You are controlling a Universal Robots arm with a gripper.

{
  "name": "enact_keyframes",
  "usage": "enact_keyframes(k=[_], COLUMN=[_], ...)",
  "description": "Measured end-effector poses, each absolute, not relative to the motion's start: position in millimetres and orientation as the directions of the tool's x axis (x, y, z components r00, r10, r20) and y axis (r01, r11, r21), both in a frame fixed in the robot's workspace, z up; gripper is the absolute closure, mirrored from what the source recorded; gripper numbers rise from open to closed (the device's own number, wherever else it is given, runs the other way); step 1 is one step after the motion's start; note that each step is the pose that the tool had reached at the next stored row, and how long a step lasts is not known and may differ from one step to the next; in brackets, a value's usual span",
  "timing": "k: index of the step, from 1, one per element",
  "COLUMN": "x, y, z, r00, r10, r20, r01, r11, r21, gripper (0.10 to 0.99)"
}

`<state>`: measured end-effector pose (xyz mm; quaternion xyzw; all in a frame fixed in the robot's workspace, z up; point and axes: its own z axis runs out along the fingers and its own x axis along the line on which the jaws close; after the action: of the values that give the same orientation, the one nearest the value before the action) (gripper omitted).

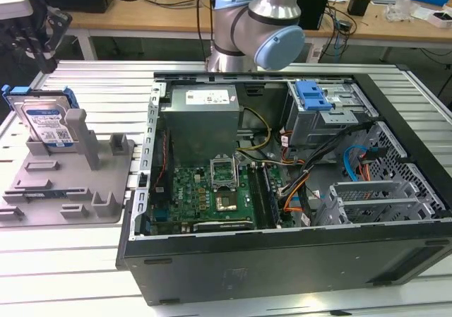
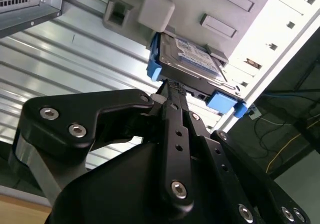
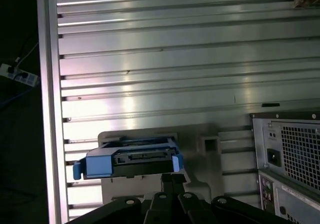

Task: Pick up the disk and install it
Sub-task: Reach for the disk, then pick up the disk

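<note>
The disk (image 1: 48, 123) stood on its edge at the far corner of the grey tray (image 1: 78, 190), on the exterior view's left, tilted back a little with its labelled face toward the camera. It was a flat silver metal drive. A white-and-blue label with small barcode patches covered most of that face, and a blue plastic carrier framed the body, with blue tabs jutting out at the upper corners. A tall upright post (image 1: 85, 139) of the tray rose just beside it, on the exterior view's right. In the first wrist view the disk was seen edge-on, with a dark connector strip set between the blue carrier ends. The tray lay flat on the slatted aluminium table (image 1: 92, 84), near the table's edge on the exterior view's left and just beside the open computer case (image 1: 282, 253). The gripper (image 2: 172, 87) hung over the disk's upper edge. Its black fingers (image 2: 170, 129) were drawn narrow, close together, with nothing between them. The second wrist view did not settle whether their tips touched the carrier. The arm (image 1: 265, 27) rose behind the case at the table's far edge.
</note>
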<state>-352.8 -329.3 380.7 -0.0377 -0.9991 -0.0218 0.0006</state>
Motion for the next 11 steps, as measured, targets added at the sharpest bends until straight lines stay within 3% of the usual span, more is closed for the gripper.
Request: enact_keyframes(k=[11], x=[-356.0], y=[-328.5], z=[380.5], r00=[-0.997], r10=[0.075], r20=[0.005], r01=[0.075], r11=[0.996], r21=[0.043], gripper=[0.98])
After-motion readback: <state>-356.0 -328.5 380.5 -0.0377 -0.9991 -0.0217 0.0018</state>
